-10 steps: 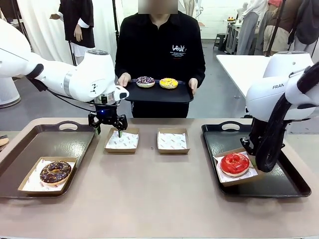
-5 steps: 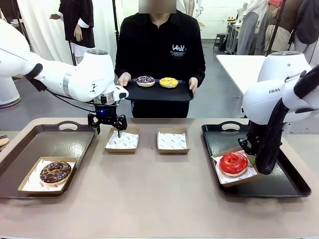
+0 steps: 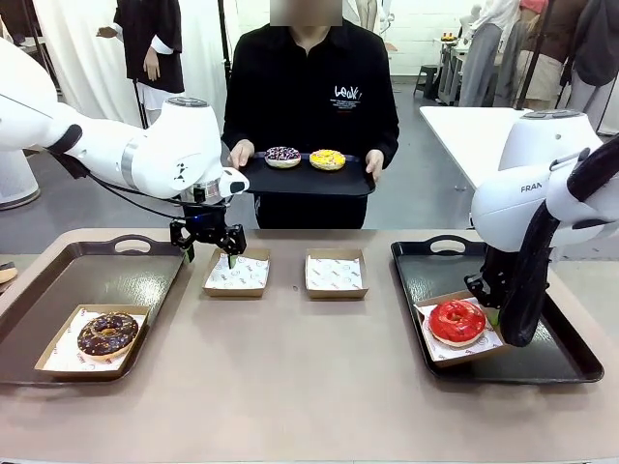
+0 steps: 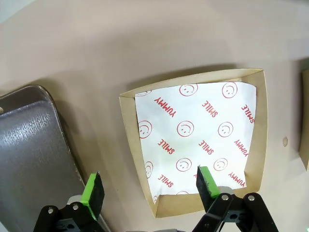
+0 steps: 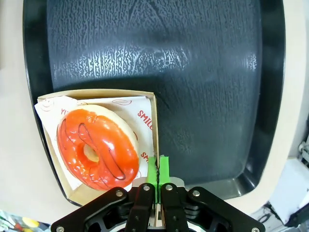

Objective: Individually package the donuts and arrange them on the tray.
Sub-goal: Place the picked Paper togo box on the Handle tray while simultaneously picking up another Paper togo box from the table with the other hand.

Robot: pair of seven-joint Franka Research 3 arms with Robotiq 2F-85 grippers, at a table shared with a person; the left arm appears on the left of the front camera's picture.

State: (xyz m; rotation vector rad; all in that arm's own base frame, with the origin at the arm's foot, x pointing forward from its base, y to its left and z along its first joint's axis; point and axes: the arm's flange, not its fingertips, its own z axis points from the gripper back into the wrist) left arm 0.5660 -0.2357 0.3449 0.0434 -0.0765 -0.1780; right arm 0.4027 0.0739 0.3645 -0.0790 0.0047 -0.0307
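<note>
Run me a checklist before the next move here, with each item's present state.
1. Left gripper open: ok, jaws apart above an empty box.
2. That box free for a donut: ok, printed paper inside, no donut.
3. Right gripper shut on the red donut's box: ok, pads pinch its side wall.
4. Red donut seated in its box on the right tray: ok.
5. Chocolate donut boxed on the left tray: ok.
6. All donuts packaged: not ok, the sprinkled donut and yellow donut lie bare on the person's tray; a second empty box waits.
</note>
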